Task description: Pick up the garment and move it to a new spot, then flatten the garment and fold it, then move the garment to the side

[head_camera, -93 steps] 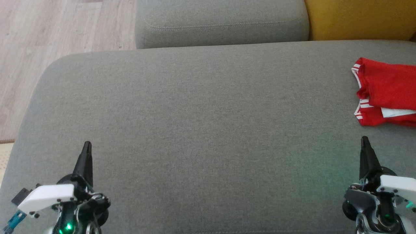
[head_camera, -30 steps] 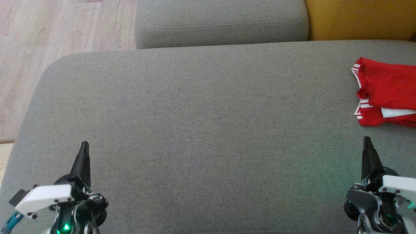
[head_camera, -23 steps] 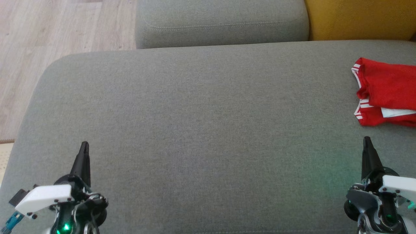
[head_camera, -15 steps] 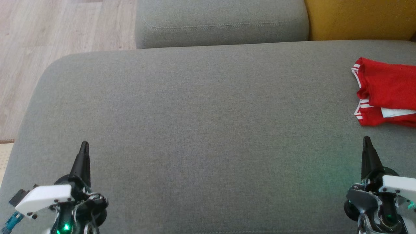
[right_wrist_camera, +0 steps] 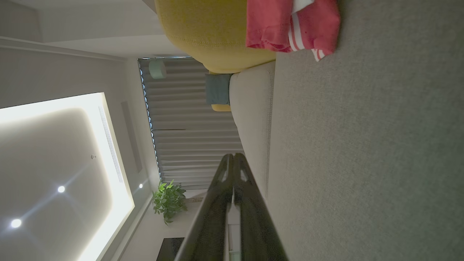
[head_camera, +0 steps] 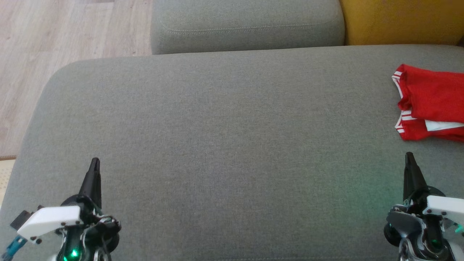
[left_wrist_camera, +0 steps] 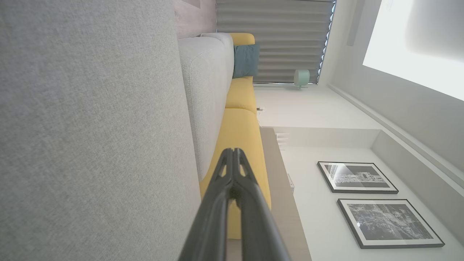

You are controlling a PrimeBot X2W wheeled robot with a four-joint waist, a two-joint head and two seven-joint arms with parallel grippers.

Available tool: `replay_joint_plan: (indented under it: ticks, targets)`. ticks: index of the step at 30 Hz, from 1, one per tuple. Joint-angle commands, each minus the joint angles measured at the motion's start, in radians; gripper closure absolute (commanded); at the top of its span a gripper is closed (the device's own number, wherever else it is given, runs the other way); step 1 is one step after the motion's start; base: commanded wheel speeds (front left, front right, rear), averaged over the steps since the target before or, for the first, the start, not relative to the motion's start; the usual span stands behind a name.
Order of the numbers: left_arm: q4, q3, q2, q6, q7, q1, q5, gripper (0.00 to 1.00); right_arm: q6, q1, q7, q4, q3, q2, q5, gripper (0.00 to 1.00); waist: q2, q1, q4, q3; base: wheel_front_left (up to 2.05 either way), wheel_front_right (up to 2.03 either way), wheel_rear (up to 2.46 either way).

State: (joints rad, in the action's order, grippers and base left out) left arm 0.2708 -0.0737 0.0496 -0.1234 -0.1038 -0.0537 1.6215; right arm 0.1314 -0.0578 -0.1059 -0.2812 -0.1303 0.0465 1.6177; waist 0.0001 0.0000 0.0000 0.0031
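Head view, nearest first: what has moved for you lately?

Hardly anything. Your left gripper (head_camera: pixel 94 161) sank a touch and edged leftward about three seconds back, and your right gripper (head_camera: pixel 409 156) nudged slightly too. For the last second both have sat still at the near edge. In each wrist view the two dark fingers lie pressed together, holding nothing.

And the red jersey (head_camera: pixel 431 96)?

It has not stirred. It lies at the right edge of the grey seat cushion (head_camera: pixel 217 119), just beyond your right gripper and apart from it, partly cut off by the frame. I read that as already set aside, so you are likely at the end of the task.

What is it like?

Thin, soft knit, stacked in loose layers with rounded folds. It has white stripes on the hems and a white patch showing between layers. The seat is coarse woven fabric, broad, flat and round-cornered. Beyond it sits a plump grey back cushion (head_camera: pixel 246 25) with a stitched seam, a mustard-yellow cushion (head_camera: pixel 398 20) to its right, and pale wood-plank floor (head_camera: pixel 54 43) far left.
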Motion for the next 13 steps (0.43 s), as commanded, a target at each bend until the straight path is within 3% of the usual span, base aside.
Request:
replay_joint_plan:
  ticks: [1, 13]
  targets:
    - [-0.026, -0.033, 0.006, -0.007, -0.004, -0.054, -0.007, 1.0, -0.001, -0.05, -0.004, 0.037, 0.02, 0.007, -0.006, 1.0, -0.0001, 0.0, 0.0, 0.0, 0.0, 0.0, 0.0]
    - [-0.026, -0.034, 0.005, -0.007, -0.005, -0.054, -0.008, 1.0, -0.001, -0.05, -0.005, 0.037, 0.019, 0.006, -0.007, 1.0, -0.0001, 0.0, 0.0, 0.0, 0.0, 0.0, 0.0]
